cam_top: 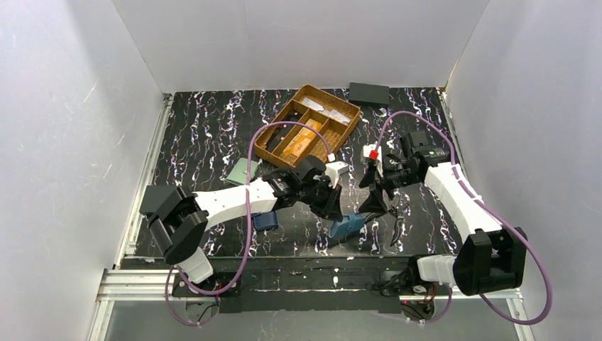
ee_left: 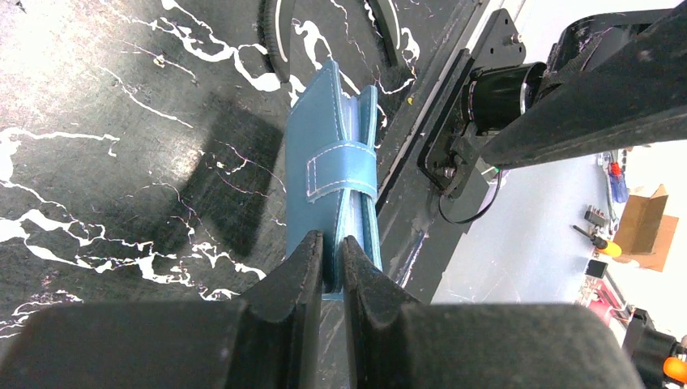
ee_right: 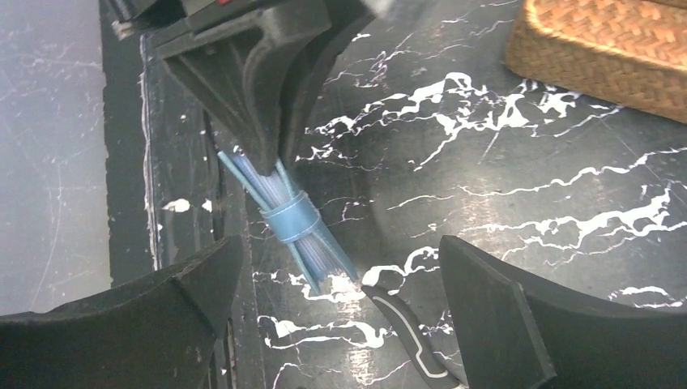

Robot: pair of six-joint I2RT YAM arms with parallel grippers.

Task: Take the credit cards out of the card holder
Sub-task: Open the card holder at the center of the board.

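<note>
The light blue card holder (ee_left: 324, 154) is folded, with its snap tab (ee_left: 342, 172) wrapped round it. My left gripper (ee_left: 330, 258) is shut on one end of it and holds it on edge near the table's front edge (cam_top: 348, 227). In the right wrist view the holder (ee_right: 290, 212) shows edge-on, its lower end in the air above the table. My right gripper (ee_right: 340, 247) is open, its jaws wide apart on either side of that lower end, not touching it. In the top view it (cam_top: 374, 201) hangs just right of the holder. No credit card shows at the holder.
A wicker basket (cam_top: 278, 118) with flat orange-gold pieces (cam_top: 303, 139) stands at the back centre. A pale green wallet (cam_top: 241, 170) and a navy wallet (cam_top: 266, 220) lie by my left arm. A thin black tool (ee_right: 409, 332) lies under my right gripper. A dark box (cam_top: 369, 92) is at the back right.
</note>
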